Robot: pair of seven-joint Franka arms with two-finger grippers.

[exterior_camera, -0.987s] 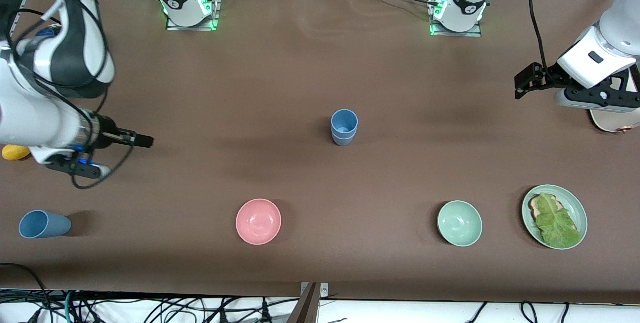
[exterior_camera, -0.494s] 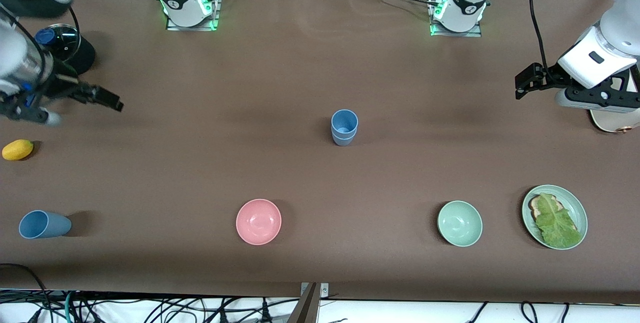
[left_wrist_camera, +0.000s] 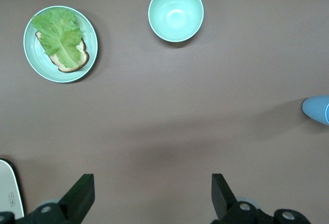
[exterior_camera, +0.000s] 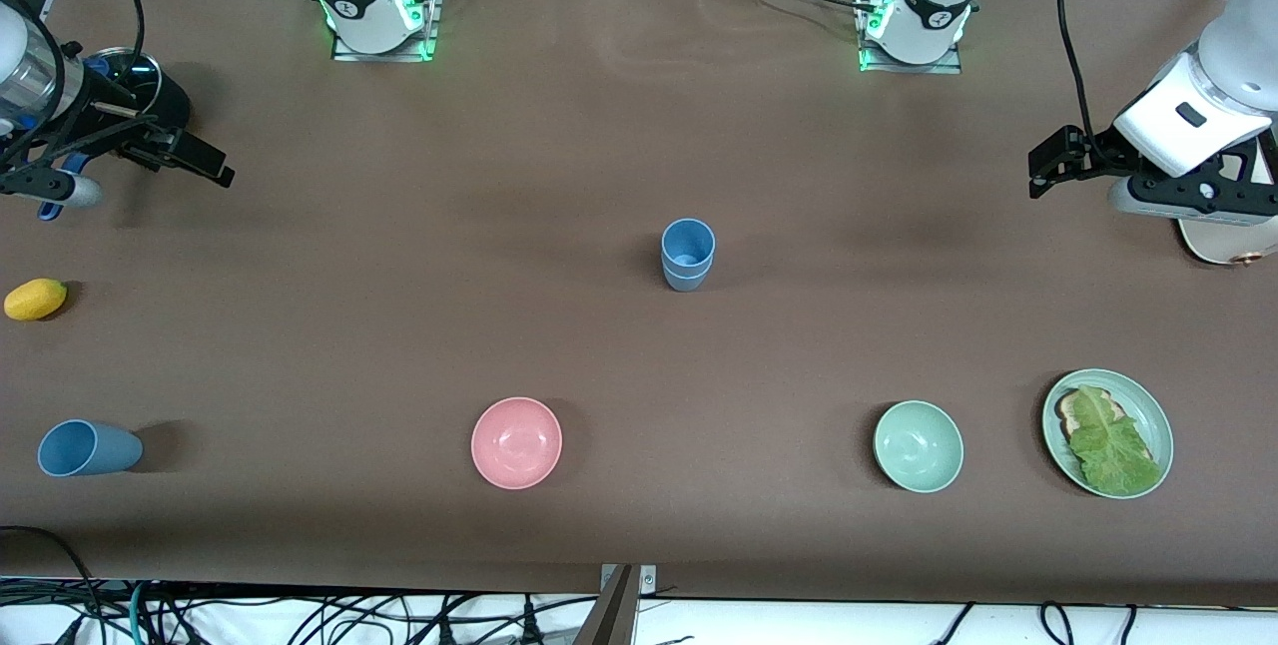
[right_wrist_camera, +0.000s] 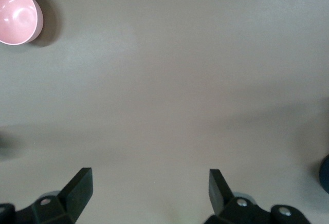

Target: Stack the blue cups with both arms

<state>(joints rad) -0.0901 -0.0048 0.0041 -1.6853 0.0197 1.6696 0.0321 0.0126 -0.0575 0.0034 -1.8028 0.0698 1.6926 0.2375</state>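
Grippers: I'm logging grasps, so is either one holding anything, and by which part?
Nothing is held: left gripper and right gripper both have open, empty jaws.

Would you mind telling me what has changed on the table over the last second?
The right gripper, open and empty, pulled back from over the lemon toward the black pot at the right arm's end, uncovering both. The left gripper stayed open, waiting. The stacked blue cups, the lying blue cup, both bowls and the plate did not move.
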